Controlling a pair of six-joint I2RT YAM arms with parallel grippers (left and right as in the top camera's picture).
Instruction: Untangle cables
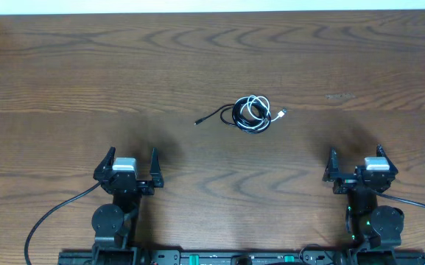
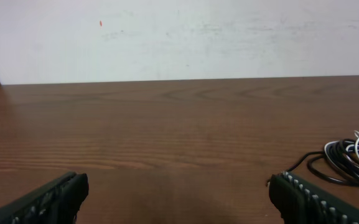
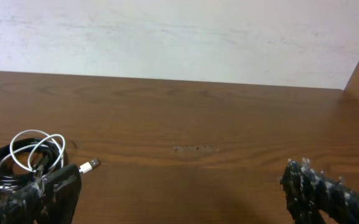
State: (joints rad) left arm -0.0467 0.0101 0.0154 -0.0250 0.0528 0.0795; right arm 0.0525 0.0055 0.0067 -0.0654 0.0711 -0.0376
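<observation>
A black cable [image 1: 234, 115] and a white cable [image 1: 258, 109] lie coiled together in a small bundle at the table's middle. The black cable's tail runs left to a plug [image 1: 197, 122]. The white cable's plug [image 1: 283, 112] sticks out right. My left gripper [image 1: 130, 166] is open and empty, near the front left, well away from the bundle. My right gripper [image 1: 357, 163] is open and empty at the front right. The bundle shows at the right edge of the left wrist view [image 2: 353, 158] and at the left of the right wrist view [image 3: 23, 158].
The wooden table [image 1: 87, 81] ends at a white wall at the back. A small scuffed mark [image 1: 339, 96] lies on the table right of the bundle. Thick black robot wires [image 1: 50, 213] trail from both grippers at the front edge.
</observation>
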